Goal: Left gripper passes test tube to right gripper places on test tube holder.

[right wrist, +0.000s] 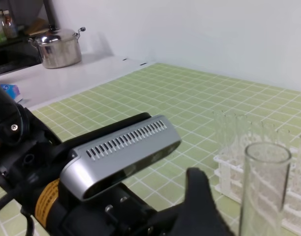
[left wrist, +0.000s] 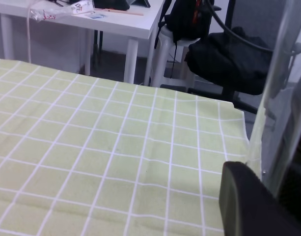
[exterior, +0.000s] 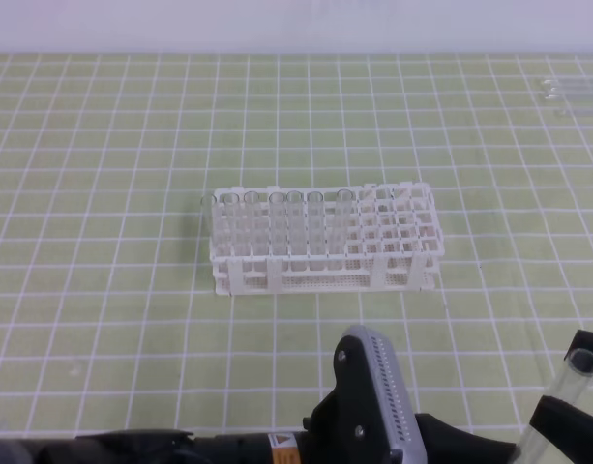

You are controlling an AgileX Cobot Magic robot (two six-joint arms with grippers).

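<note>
Holding: test tube [exterior: 557, 411] upright beside right end effector [exterior: 567, 411]; which end effector clamps it unclear. Hazard: slipping at handover, missing test tube holder [exterior: 325, 242].

A lab-like workroom — white desk [left wrist: 116, 22], black chair [left wrist: 229, 59], steel pot [right wrist: 57, 46] on a counter [right wrist: 67, 81], green grid mat [exterior: 103, 145].

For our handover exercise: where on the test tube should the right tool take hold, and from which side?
Grip the test tube on its straight wall below the open mouth, coming from the right: it leans mouth-up, and its lower end runs out of view.
</note>
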